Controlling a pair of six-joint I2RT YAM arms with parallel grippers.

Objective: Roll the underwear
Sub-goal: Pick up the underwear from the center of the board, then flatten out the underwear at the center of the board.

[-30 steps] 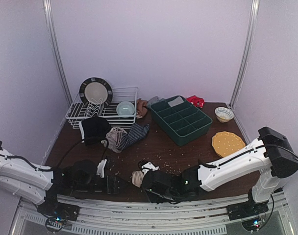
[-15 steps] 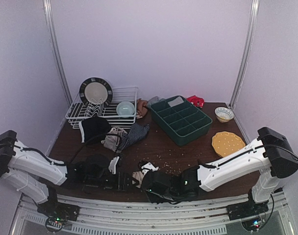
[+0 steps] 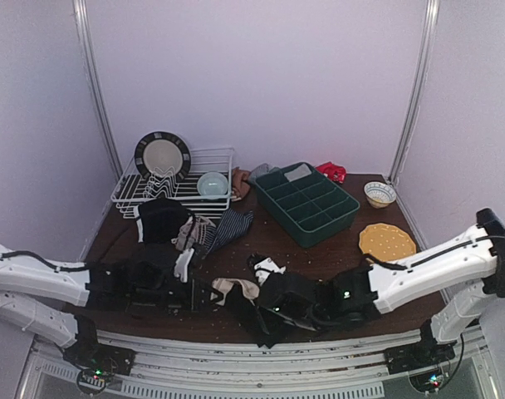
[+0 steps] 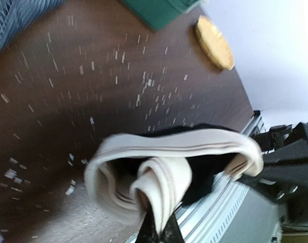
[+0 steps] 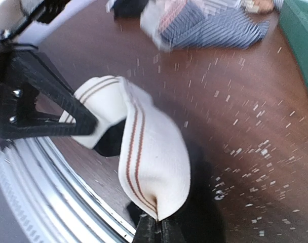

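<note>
One underwear piece (image 3: pixel 236 288), a cream waistband with thin brown stripes over black cloth, hangs between both grippers just above the table's front edge. My left gripper (image 3: pixel 204 293) is shut on a folded end of the band (image 4: pixel 161 177), its tips (image 4: pixel 159 230) pinching from below. My right gripper (image 3: pixel 257 301) is shut on the other end (image 5: pixel 154 152), jaws tight together (image 5: pixel 158 229). The left gripper's black fingers (image 5: pixel 47 121) show in the right wrist view. More underwear lies heaped at the back left: black (image 3: pixel 161 218), beige-pink (image 3: pixel 190 233) and navy striped (image 3: pixel 227 226).
A green divider tray (image 3: pixel 306 204) stands at the back centre. A white dish rack (image 3: pixel 178 183) with a plate and bowl is at the back left. At the right are a yellow plate (image 3: pixel 387 243) and a small bowl (image 3: pixel 379 194). Pale crumbs (image 4: pixel 144 86) dot the brown table.
My left gripper moved right to the garment and closed on the waistband's end. The right gripper drew its end to the right and up, stretching the band between the two.
</note>
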